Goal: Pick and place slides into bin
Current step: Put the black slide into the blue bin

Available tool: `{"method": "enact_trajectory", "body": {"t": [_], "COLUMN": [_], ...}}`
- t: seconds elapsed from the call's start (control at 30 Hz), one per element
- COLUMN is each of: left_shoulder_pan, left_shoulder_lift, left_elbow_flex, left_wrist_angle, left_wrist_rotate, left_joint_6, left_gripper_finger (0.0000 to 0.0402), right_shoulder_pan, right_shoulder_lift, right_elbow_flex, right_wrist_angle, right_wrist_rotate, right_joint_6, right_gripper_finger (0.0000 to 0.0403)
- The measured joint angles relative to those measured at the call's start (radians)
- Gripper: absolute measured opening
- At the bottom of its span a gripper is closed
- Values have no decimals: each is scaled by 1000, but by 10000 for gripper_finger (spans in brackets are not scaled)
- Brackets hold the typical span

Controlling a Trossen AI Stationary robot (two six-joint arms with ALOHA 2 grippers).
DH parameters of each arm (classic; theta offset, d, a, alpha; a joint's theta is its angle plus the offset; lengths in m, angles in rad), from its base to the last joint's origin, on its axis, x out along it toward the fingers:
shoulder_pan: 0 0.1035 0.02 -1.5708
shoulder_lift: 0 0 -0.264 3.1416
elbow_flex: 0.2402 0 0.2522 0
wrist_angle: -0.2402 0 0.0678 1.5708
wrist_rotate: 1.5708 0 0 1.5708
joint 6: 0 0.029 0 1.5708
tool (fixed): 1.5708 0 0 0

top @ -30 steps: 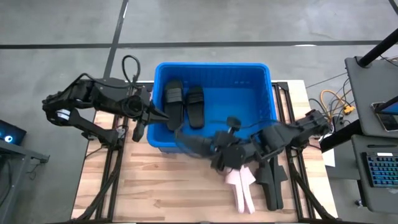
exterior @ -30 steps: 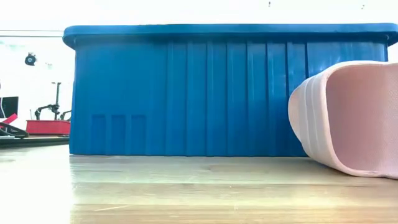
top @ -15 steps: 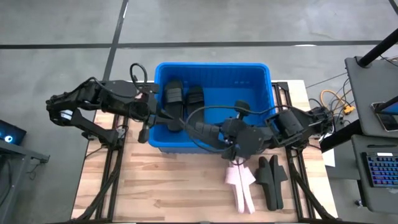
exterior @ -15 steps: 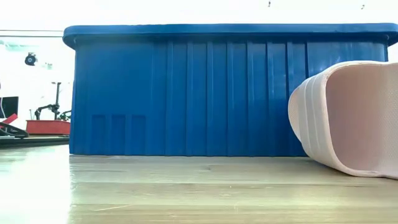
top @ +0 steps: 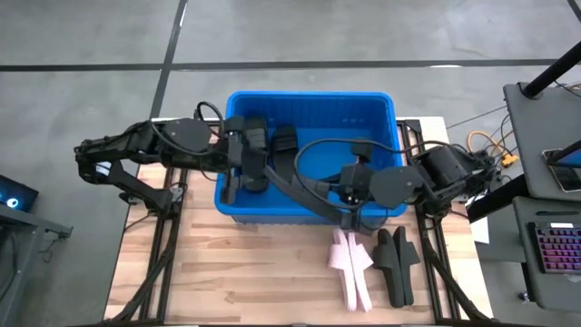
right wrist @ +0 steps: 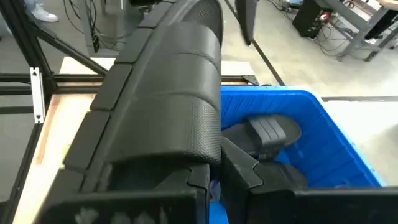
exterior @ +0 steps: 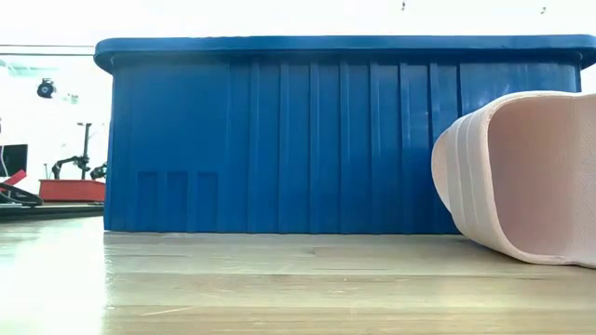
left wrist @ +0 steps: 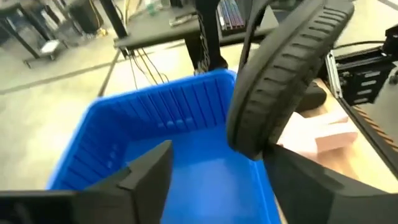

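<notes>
A: Since a second ago the left gripper (top: 234,173) has moved a little farther in over the bin's left end, and the right gripper (top: 363,189) has carried a black slide up off the table. Agreed?

B: Yes. Starting on the left: the left arm reaches in over the left rim of the blue bin (top: 386,109). Its wrist view shows the left gripper (left wrist: 221,155) with jaws spread wide and nothing between them, the bin (left wrist: 155,112) floor under them.

A: What lies in the bin?

B: Two black slides (top: 284,141) side by side at the far left of the floor, the left one partly hidden by the left arm.

A: And the carried one?

B: The held slide (top: 304,186) hangs at a slant over the near half of the bin, running from near the left gripper to the near wall. In the right wrist view the right gripper (right wrist: 211,180) is clamped on the held slide (right wrist: 168,106) at mid-length, by the strap. The left wrist view shows it too, farther off, above the bin (left wrist: 280,81).

A: On the table?

B: Right of centre on the wooden table (top: 227,272), just near of the bin, lies a pair of pink slides (top: 349,268), with a black pair (top: 397,263) just beside it on the right. The low view shows a pink slide (exterior: 521,177) before the bin's ribbed wall (exterior: 279,140).
</notes>
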Motion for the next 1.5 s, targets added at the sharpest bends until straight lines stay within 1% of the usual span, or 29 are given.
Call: {"method": "enact_trajectory", "body": {"t": [0.07,0.13,0.2,0.27,0.5,0.57,0.63,0.83,1.07,1.13,1.2,1.27,1.33,1.47,1.5], "left_shoulder_pan": [0,-1,-2,-3,-2,-2,0,-2,0,1,2,2,2,0,1], "left_shoulder_lift": [9,11,24,30,61,64,66,64,74,77,79,89,92,91,91], "left_elbow_flex": [0,-1,-1,-1,-1,1,-1,2,0,0,0,-2,-1,-1,-1], "left_wrist_angle": [27,46,62,67,107,154,131,151,142,143,144,169,202,248,251], "left_wrist_rotate": [17,68,140,170,209,209,206,236,229,229,227,228,228,238,239], "left_joint_6": [32,57,69,71,73,68,62,62,68,92,121,134,166,222,233], "left_gripper_finger": [261,271,272,267,229,221,215,212,211,207,192,164,125,32,26], "right_shoulder_pan": [-1,-1,-3,-6,-27,-35,-42,-63,-68,-68,-68,-68,-68,-69,-68], "right_shoulder_lift": [-2,-4,-5,-5,-11,-12,-7,-22,-15,-20,-21,-18,-16,-19,-20], "right_elbow_flex": [1,2,2,2,2,3,-2,1,-2,-1,0,0,0,0,0], "right_wrist_angle": [0,-1,3,4,-12,-13,-43,-53,-28,-15,-6,3,22,67,71], "right_wrist_rotate": [-2,-10,-10,-10,-16,-14,-14,-14,-14,-14,-14,-14,-13,-7,-6], "right_joint_6": [-19,-36,-41,-43,-57,-55,-54,-62,-69,-69,-69,-69,-69,-70,-70], "right_gripper_finger": [12,12,12,12,12,12,12,12,12,12,12,12,12,12,12]}}
